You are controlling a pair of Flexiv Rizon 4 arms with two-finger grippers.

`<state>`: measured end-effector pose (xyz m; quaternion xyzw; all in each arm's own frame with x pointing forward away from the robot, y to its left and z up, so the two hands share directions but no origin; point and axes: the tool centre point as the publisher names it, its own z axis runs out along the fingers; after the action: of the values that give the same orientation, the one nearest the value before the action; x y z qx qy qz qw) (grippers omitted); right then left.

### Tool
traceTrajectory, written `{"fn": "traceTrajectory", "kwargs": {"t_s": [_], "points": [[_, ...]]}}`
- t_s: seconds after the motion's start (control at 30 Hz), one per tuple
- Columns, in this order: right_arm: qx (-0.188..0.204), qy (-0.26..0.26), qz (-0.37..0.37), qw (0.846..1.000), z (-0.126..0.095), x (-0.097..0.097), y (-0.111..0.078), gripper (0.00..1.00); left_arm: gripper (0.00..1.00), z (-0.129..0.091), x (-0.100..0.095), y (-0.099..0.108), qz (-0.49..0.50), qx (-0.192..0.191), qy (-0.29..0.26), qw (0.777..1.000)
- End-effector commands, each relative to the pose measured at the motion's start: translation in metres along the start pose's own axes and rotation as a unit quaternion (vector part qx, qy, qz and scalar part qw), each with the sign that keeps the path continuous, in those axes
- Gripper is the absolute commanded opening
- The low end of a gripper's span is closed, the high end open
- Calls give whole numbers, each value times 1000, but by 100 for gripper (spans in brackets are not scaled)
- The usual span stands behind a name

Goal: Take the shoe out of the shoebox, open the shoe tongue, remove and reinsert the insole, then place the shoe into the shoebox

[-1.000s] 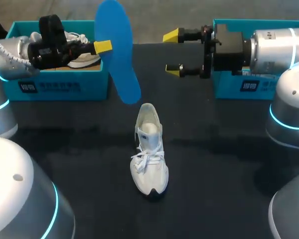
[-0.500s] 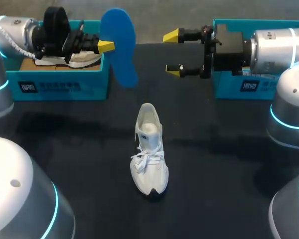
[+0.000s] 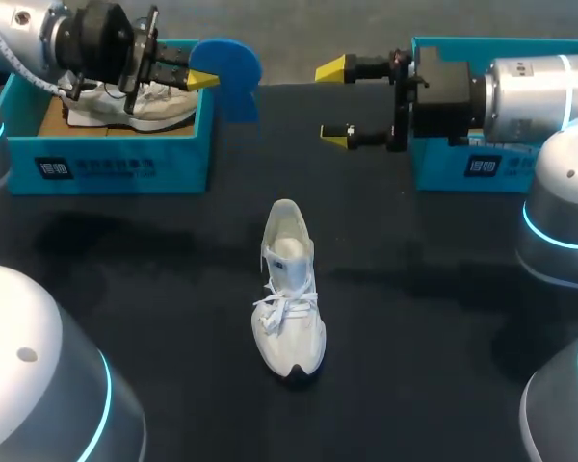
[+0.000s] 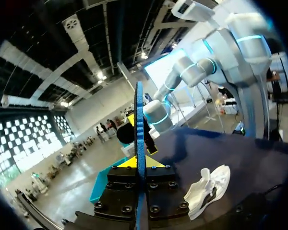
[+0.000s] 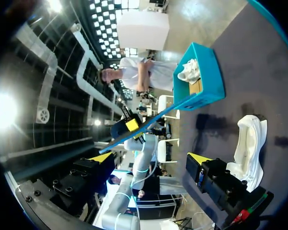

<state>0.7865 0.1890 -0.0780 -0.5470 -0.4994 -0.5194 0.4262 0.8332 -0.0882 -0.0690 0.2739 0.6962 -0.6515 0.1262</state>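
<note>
The black table (image 3: pixel 443 318) carries it all. Two blue boxes stand beyond the shoe: the left shoebox (image 3: pixel 125 164), with a second shoe (image 3: pixel 135 101) inside, and the right shoebox (image 3: pixel 462 168). The white shoe (image 3: pixel 289 289) stands upright on its sole, out of both boxes, toe toward the robot. The blue insole (image 3: pixel 229 67) hangs in the air beyond the shoe and to its left, pinched by the left gripper (image 3: pixel 200 81), whose fingers are clamped on it. The right gripper (image 3: pixel 332 103) hangs beyond the shoe to its right, fingers spread wide, empty. Reinserting looks next: for now the left gripper is still turning the insole by the left shoebox, while the right gripper stays still.
</note>
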Motion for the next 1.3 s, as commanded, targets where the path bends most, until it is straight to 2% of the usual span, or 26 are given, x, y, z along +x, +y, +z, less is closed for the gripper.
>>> {"fn": "traceTrajectory", "kwargs": {"t_s": [0.03,0.17,0.3,0.33,0.57,0.8,0.9,1.3], "points": [[-1,-1,0,1000,3,0,1,100,0,5,9,6,103,11,-33,994],[-1,-1,0,1000,3,0,1,100,0,11,8,9,156,30,-25,987],[-1,-1,0,1000,3,0,1,100,0,20,6,10,217,25,-9,976],[-1,-1,0,1000,3,0,1,100,0,21,7,8,233,34,-4,972],[-1,-1,0,1000,3,0,1,100,0,23,11,5,315,38,12,948],[-1,-1,0,1000,3,0,1,100,0,20,21,9,355,51,-9,934],[-1,-1,0,1000,3,0,1,100,0,21,24,11,386,25,-34,922],[-1,-1,0,1000,3,0,1,100,0,21,24,11,386,25,-34,922]]}}
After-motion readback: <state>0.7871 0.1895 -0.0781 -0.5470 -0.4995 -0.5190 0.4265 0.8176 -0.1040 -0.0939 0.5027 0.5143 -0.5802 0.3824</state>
